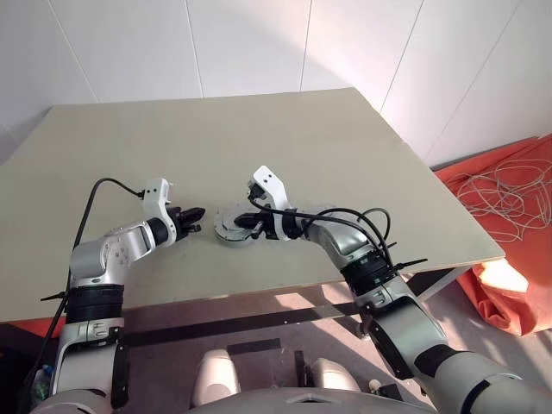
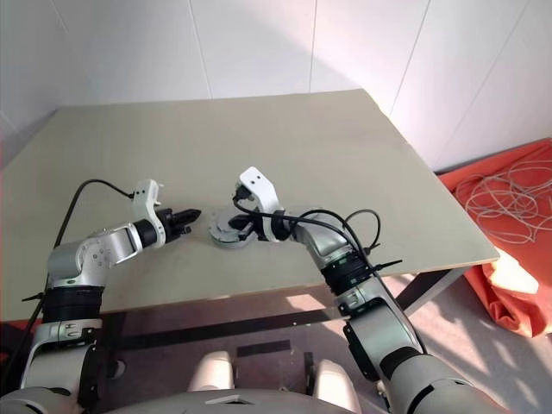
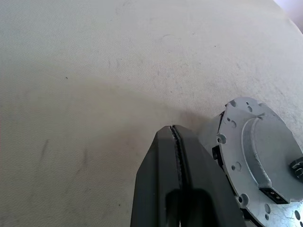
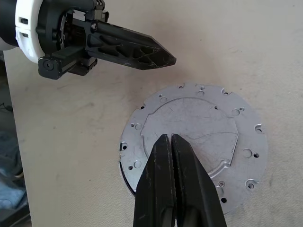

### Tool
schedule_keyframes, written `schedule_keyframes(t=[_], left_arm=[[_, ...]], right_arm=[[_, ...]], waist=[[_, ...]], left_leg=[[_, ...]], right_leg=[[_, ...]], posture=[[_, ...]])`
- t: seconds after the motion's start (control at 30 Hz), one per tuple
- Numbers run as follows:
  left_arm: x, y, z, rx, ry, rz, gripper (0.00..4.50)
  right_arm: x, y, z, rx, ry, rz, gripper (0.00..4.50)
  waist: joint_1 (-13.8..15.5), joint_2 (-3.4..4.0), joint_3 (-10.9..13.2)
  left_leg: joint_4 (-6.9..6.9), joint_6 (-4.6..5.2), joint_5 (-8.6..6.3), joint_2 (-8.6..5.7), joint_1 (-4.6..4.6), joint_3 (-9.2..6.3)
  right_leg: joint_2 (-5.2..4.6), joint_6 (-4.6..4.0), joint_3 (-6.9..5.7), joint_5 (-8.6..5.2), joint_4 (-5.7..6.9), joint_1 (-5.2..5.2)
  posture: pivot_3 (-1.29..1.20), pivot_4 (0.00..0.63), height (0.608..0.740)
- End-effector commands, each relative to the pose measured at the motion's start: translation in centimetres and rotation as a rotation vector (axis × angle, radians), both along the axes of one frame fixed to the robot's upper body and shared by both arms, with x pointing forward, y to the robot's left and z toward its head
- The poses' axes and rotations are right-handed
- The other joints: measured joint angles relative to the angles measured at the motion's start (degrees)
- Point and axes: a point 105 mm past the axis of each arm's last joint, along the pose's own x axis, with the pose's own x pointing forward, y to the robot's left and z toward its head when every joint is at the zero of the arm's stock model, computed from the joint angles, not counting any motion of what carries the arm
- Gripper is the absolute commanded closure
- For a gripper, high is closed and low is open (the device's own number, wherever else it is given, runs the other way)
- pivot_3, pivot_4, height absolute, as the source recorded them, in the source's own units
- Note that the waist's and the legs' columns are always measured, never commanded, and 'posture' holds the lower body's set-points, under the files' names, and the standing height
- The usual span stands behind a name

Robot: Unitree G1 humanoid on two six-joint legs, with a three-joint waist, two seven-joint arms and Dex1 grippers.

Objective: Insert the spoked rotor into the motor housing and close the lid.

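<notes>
The motor housing [image 4: 199, 137] sits near the table's front edge as a short round drum. Its upturned face is a flat silvery plate with small holes round the rim. The spoked rotor is out of view; the plate is the lid. My right gripper [image 4: 169, 136] is shut and empty. It reaches in from the right, with its tips over the middle of the plate; whether they touch it I cannot tell. My left gripper [image 1: 198, 212] is also shut and empty. It points at the housing [image 3: 255, 156] from the left, its tips a short gap away from the rim.
The pale table [image 1: 259, 147] stretches bare behind and to both sides of the housing. On the floor to the right lies an orange cloth [image 1: 517, 259] with a tangle of pale cable [image 1: 504, 194] on it. A white wall stands behind.
</notes>
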Motion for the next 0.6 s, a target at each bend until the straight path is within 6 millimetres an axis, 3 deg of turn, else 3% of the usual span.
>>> schedule_keyframes(t=[0.03, 0.17, 0.23, 0.43, 0.53, 0.6], left_arm=[[0.4, 0.3, 1.7, 0.006, -0.062, 0.002, 4.50], [0.5, 0.3, 1.7, 0.005, -0.062, 0.001, 4.50], [0.6, 0.2, 1.7, 0.004, -0.063, 0.000, 4.50], [0.8, 0.1, 1.7, 0.002, -0.066, -0.002, 4.50], [0.9, 0.1, 1.7, 0.002, -0.066, -0.004, 4.50], [0.9, 0.0, 1.7, 0.004, -0.066, -0.005, 4.50]], right_arm=[[0.1, -0.5, -0.8, -0.034, -0.002, -0.011, 4.46], [0.2, -1.2, -0.9, -0.042, -0.003, -0.024, 4.46], [0.3, -1.3, -0.1, 0.006, 0.007, -0.030, 4.46], [1.0, -1.5, 3.6, 0.140, -0.049, -0.052, 4.46], [1.3, -1.3, 6.0, 0.225, -0.140, -0.051, 4.46], [1.7, -1.4, 6.6, 0.217, -0.210, -0.058, 4.46]], waist=[[0.0, 0.00, 0.0], [0.0, 0.00, 0.0], [0.0, 0.00, 0.0], [0.0, 0.00, 0.0], [0.0, 0.00, 0.0], [0.0, 0.00, 0.0]], left_leg=[[0.00, 0.00, 0.00, 0.00, 0.00, 0.00], [0.00, 0.00, 0.00, 0.00, 0.01, 0.00], [0.00, 0.01, -0.01, -0.01, 0.01, 0.00], [-0.01, 0.01, -0.01, 0.00, -0.01, 0.00], [-0.06, -0.01, 0.00, 0.00, -0.02, 0.01], [-0.14, -0.01, 0.00, 0.00, -0.02, 0.02]], right_leg=[[0.00, 0.02, 0.00, -0.01, 0.00, 0.00], [0.00, 0.07, 0.00, -0.04, 0.00, 0.01], [-0.01, 0.09, 0.00, -0.05, -0.01, 0.02], [0.00, 0.16, 0.00, -0.09, -0.01, 0.00], [0.01, 0.07, 0.00, -0.04, -0.06, -0.02], [0.01, -0.01, 0.00, 0.00, -0.14, -0.03]], posture=[[0.00, 0.000, 0.740], [0.00, 0.000, 0.740], [0.00, 0.000, 0.740], [0.00, 0.000, 0.740], [0.00, 0.000, 0.740], [0.00, 0.000, 0.740]])
